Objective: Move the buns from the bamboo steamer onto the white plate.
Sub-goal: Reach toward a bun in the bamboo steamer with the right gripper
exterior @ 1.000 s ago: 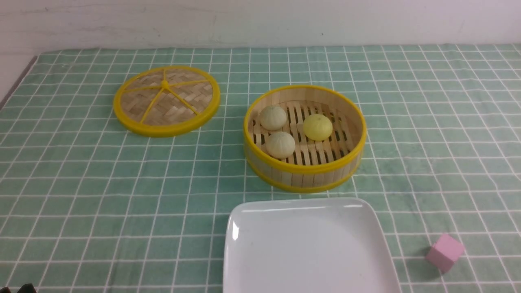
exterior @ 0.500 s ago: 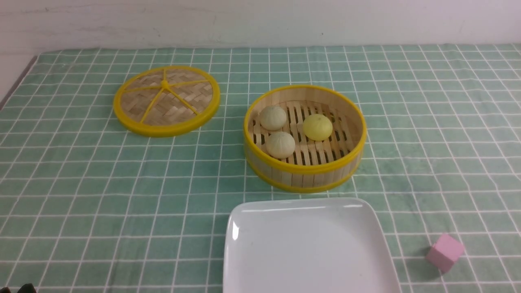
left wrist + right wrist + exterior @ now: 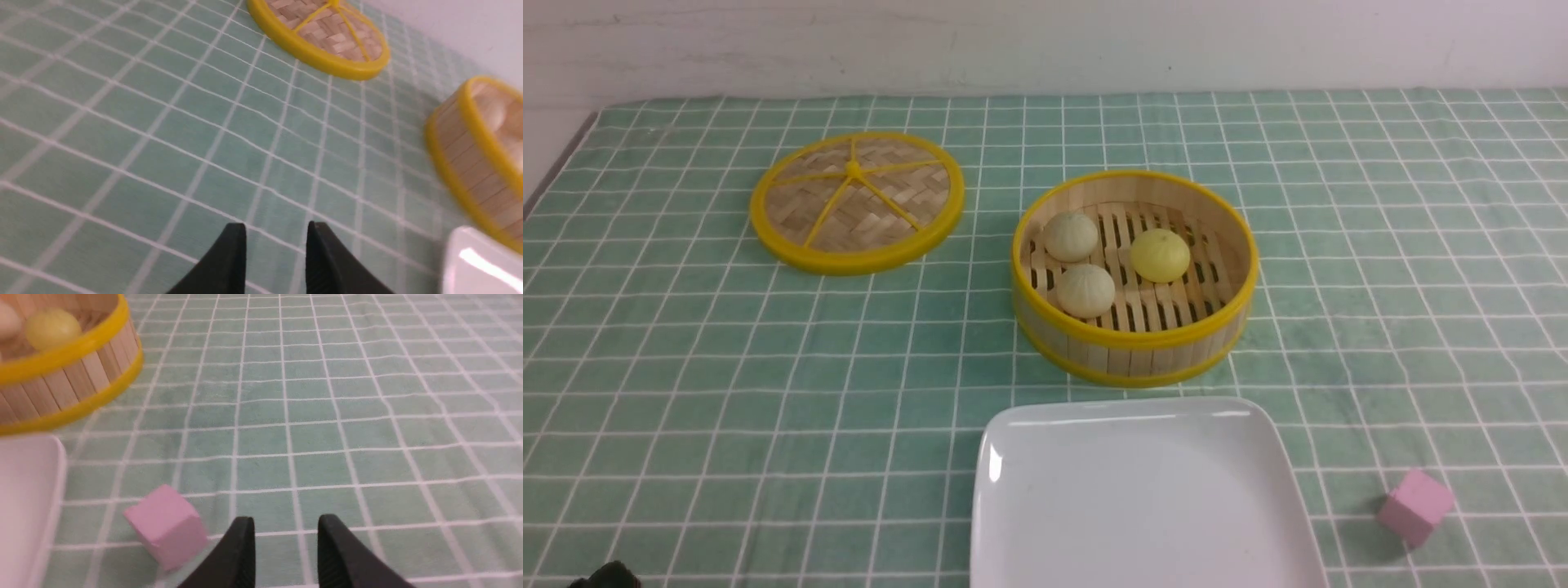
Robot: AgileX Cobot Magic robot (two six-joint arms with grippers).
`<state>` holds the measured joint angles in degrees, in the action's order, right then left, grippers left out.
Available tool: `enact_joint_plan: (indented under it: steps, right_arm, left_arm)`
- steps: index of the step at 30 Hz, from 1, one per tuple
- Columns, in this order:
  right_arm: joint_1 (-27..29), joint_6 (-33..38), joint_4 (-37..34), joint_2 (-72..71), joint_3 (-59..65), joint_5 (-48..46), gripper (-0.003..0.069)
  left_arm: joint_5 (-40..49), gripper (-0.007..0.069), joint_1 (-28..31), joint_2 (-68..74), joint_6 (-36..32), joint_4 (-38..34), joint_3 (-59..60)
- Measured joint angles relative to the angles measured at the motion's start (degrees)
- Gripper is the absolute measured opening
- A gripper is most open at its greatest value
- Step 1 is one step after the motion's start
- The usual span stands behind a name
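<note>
The bamboo steamer [image 3: 1131,351] stands mid-table with three buns inside: two pale beige buns [image 3: 1071,237] [image 3: 1085,290] and a yellow bun [image 3: 1160,255]. The white plate [image 3: 1135,498] lies bare just in front of it. My left gripper [image 3: 276,230] hovers open over the cloth to the left of the plate, nothing between its fingers; the steamer [image 3: 466,159] and a plate corner [image 3: 482,261] show ahead of it. My right gripper [image 3: 286,520] is open and low on the plate's right side. The yellow bun [image 3: 51,326] shows inside the steamer [image 3: 61,388].
The steamer's flat woven lid [image 3: 858,200] lies at the back left. A pink cube [image 3: 1414,505] sits right of the plate, close beside my right gripper's fingers [image 3: 241,551]. Green checked cloth covers the table; a white wall runs behind it.
A dark part of my left arm has edged further into the front view's bottom left corner. The buns, steamer, plate and cube have not moved.
</note>
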<state>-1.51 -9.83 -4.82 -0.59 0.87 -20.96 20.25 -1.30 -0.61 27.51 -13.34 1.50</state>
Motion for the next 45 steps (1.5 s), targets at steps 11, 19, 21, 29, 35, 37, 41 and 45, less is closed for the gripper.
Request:
enact_joint_plan:
  steps: [11,19,21,29,35,37,41,45]
  right_arm:
    - [0.0,-19.8,-27.3,0.0,0.5,0.8,0.0239]
    - [0.0,-17.0,-27.4,0.0,-1.7,3.1,0.0165]
    - [0.0,-11.5,-26.0,0.2,-6.2,4.0,0.0071]
    - [0.0,1.0,-13.9,18.5,-23.7,-9.1,-0.0001]
    - [0.0,1.1,-9.2,39.3,-35.0,-29.2,0.0001]
    - [0.0,4.4,-11.2,46.9,-38.8,-33.1,0.0001]
    - [0.0,19.1,-25.7,59.1,-43.8,-35.8,0.0002]
    - [-1.8,31.6,-39.1,67.8,-48.0,-37.1,0.0005]
  left_arm:
    - [-1.2,0.0240,0.0,0.0,13.6,-18.3,0.1]
    - [-4.0,0.0181,0.0,0.0,8.9,-16.8,-1.7]
    - [-2.8,0.0089,0.0,0.0,3.2,-15.9,-6.4]
    - [12.8,0.0001,0.0,13.0,-11.2,-14.5,-20.8]
    - [26.5,0.0001,0.0,29.4,-19.6,-13.8,-27.1]
    - [31.1,0.0001,0.0,36.7,-23.5,-13.7,-30.3]
    - [35.1,0.0001,0.0,46.6,-29.0,-13.7,-35.4]
    - [35.3,0.0001,0.0,52.4,-30.4,-13.7,-38.0]
